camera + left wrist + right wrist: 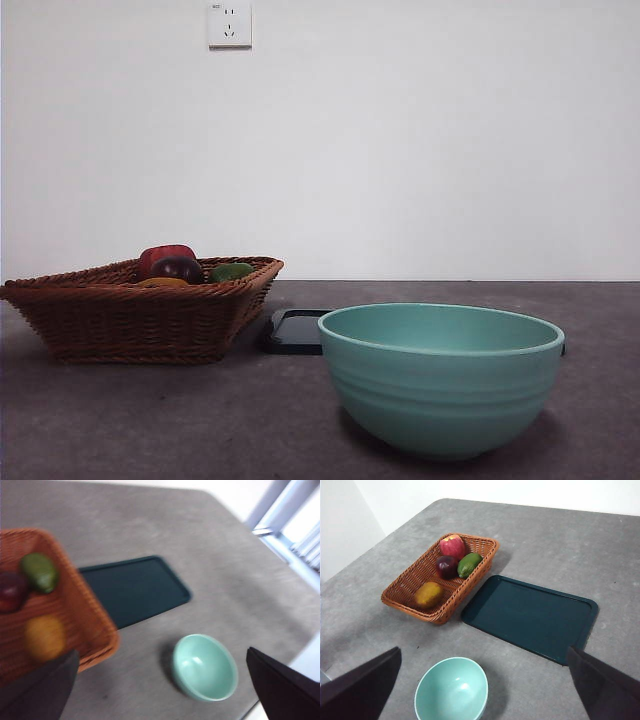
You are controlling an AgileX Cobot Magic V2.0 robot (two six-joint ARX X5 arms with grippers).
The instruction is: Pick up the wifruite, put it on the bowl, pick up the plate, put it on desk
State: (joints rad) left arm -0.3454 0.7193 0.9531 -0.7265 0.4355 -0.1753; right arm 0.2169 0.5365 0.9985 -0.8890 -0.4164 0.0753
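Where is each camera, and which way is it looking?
Front view: low at table height, looking level across the desk at the bowl, basket and wall; no robot part shows.
Left wrist view: high on the left arm, looking down at basket, tray and bowl; the left tool shows its two jaws wide apart.
Right wrist view: high on the right arm, looking down at all of them; the right tool shows its jaws apart.
Shared: all three see bowl, basket and tray.

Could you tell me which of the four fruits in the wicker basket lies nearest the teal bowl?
The small rounded orange-brown fruit, alone at the brown wicker basket's end closest to the teal-green bowl; the red, purple and green fruits cluster at the far end.
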